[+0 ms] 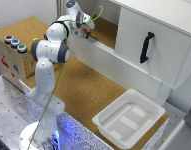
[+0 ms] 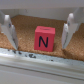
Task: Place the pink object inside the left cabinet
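Note:
The pink object (image 2: 45, 38) is a small pink-red block with a black "N" on its face. In the wrist view it rests on the cork floor, just behind a white ledge. My gripper (image 2: 39, 34) is open. Its fingers (image 2: 68, 30) stand on either side of the block with a gap on each side. In the exterior view the gripper (image 1: 86, 31) reaches into the left cabinet (image 1: 106, 31), a white-walled bay with a cork floor. There the block shows only as a reddish speck at the fingertips.
The bay on the exterior view's right has a white door with a black handle (image 1: 146, 47). A white tray (image 1: 129, 117) sits on the cork table near the front. A cardboard box with round buttons (image 1: 15, 42) stands at the exterior view's left.

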Robot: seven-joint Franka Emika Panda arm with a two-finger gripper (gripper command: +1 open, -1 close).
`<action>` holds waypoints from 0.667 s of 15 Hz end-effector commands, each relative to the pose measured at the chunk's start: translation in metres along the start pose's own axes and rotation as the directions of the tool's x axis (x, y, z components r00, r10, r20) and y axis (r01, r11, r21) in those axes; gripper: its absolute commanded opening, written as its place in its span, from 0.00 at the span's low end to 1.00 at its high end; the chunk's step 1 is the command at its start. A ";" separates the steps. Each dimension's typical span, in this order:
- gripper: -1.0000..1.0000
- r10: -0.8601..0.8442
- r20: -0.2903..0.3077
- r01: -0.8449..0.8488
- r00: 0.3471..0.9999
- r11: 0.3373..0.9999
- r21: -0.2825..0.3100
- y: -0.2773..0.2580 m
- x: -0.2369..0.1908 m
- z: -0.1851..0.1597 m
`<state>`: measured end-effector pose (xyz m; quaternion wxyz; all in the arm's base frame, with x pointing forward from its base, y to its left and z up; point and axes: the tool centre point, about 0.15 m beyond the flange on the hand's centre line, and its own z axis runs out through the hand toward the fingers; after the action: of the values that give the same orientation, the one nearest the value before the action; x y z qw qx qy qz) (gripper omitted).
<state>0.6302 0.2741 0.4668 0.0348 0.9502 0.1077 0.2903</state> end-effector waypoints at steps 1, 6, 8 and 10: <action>1.00 -0.014 -0.044 0.010 0.999 0.996 -0.091 -0.005 -0.054 -0.045; 1.00 0.002 -0.031 -0.003 1.000 0.999 -0.036 0.003 -0.123 -0.082; 1.00 0.002 -0.031 -0.003 1.000 0.999 -0.036 0.003 -0.123 -0.082; 1.00 0.002 -0.031 -0.003 1.000 0.999 -0.036 0.003 -0.123 -0.082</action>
<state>0.5225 0.2582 0.4790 0.0864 0.9584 0.0941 0.2552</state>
